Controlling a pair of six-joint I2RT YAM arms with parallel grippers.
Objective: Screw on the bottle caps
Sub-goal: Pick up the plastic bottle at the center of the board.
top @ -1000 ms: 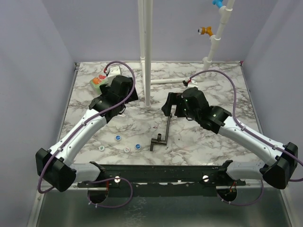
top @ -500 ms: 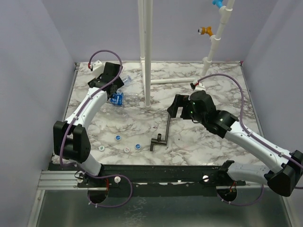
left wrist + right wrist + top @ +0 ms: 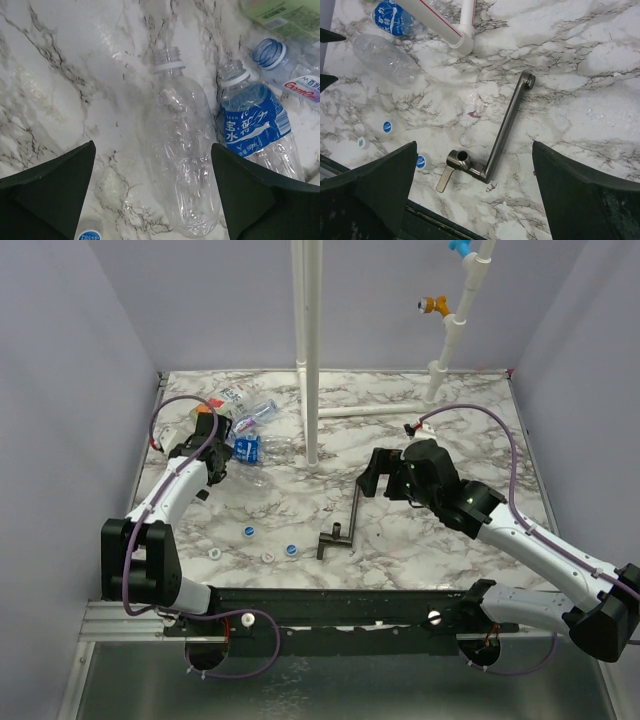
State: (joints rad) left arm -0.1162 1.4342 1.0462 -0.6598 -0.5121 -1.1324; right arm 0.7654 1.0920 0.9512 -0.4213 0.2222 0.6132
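Left of the white pipe [image 3: 312, 390], two uncapped bottles [image 3: 185, 165] of thin, crinkled clear plastic lie flat on the marble bench [image 3: 420, 430]. Their long axes are side by side, necks pointing toward the left claw [image 3: 152, 145], which is open above them. Small round caps [image 3: 247, 532] lie scattered nearer than the pipe. Right of it, the right claw [image 3: 474, 145] gapes empty.

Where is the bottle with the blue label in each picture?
Top view: the blue-label bottle lies in the upper left, just left of the white pipe.
Left wrist view: right of the middle, lying flat with no cap.
Right wrist view: top left corner, beside the white pipe.
Shared landmark: the clear bare bottle lying right next to it.
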